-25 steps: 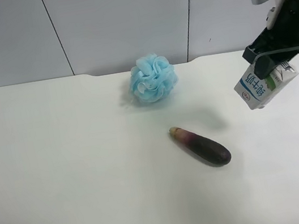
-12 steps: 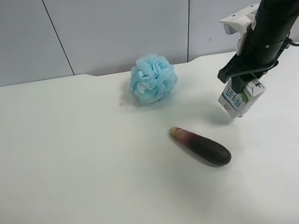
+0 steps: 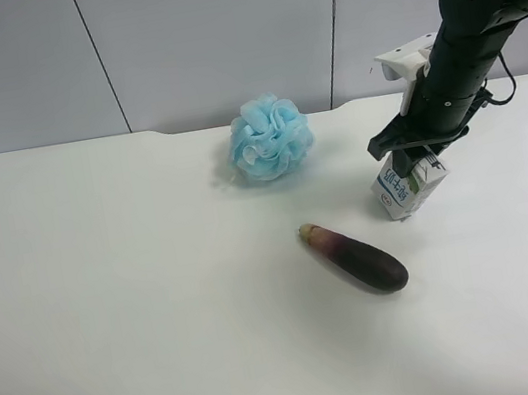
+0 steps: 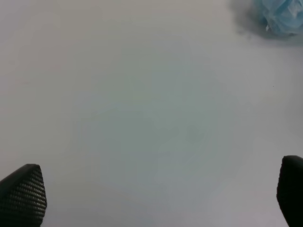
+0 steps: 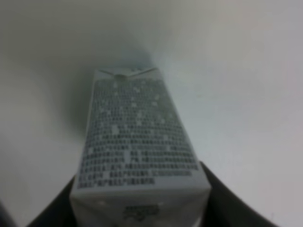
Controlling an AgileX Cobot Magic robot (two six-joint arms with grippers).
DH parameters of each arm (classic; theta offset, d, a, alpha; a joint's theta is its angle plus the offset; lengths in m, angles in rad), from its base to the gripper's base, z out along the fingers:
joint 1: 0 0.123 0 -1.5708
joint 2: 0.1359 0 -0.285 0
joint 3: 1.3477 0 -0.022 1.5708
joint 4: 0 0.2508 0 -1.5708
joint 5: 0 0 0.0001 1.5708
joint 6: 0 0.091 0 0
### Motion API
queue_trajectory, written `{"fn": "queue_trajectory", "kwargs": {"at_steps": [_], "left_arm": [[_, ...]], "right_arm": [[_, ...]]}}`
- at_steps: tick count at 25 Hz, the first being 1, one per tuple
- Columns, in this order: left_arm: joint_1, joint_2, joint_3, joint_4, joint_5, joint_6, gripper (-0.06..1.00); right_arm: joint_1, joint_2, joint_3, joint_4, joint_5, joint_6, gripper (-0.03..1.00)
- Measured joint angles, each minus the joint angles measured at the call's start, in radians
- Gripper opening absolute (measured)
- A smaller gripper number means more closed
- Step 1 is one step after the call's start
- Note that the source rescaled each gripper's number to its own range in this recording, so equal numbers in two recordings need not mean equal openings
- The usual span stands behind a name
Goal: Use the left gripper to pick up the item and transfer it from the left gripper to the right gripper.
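The right gripper (image 3: pixel 401 156), black with a white camera bracket, is clamped on the small white milk carton (image 3: pixel 408 184), its two dark fingers (image 5: pixel 222 198) pinching the thin ridge of the gabled top. The carton hangs tilted beneath it, its lower corner touching or just above the white table (image 3: pixel 111 314); which, the pictures do not settle. In the high view the carton sits at about three o'clock from the table's middle. In the right wrist view the carton (image 5: pixel 137 156) fills the picture, a face of fine grey print pointing away toward the tabletop.

The left gripper (image 4: pixel 156 196) is not in the high view. Its own wrist camera shows two black textured fingertips (image 4: pixel 23 194) spread wide apart with nothing between them, looking down on bare table, with the blue bath sponge (image 4: pixel 281 16) at the far edge.

In the high view, the sponge (image 3: pixel 269 137) lies at about ten o'clock from the carton and well apart from it. The dark purple eggplant (image 3: pixel 355 256) lies near the carton, at about seven o'clock.

The carton looks light and small, with stiff cardboard walls that would probably dent under a hard squeeze, and a smooth coated surface that may slip. The flat opposite sides of the body seem the safest hold; the gabled ridge is narrower and folds more easily.
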Motion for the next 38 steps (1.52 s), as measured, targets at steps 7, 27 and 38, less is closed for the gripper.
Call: {"fn": "queue_trajectory", "kwargs": {"at_steps": [7,27,38], "left_arm": [[0.000,0.000,0.000,0.000,0.000,0.000,1.00],[0.000,0.000,0.000,0.000,0.000,0.000,1.00],[0.000,0.000,0.000,0.000,0.000,0.000,1.00]], "right_arm": [[0.000,0.001,0.000,0.032,-0.011,0.009,0.61],[0.001,-0.364,0.000,0.036,0.171,0.011,1.00],[0.001,-0.677,0.000,0.065,0.365,0.026,1.00]]}}
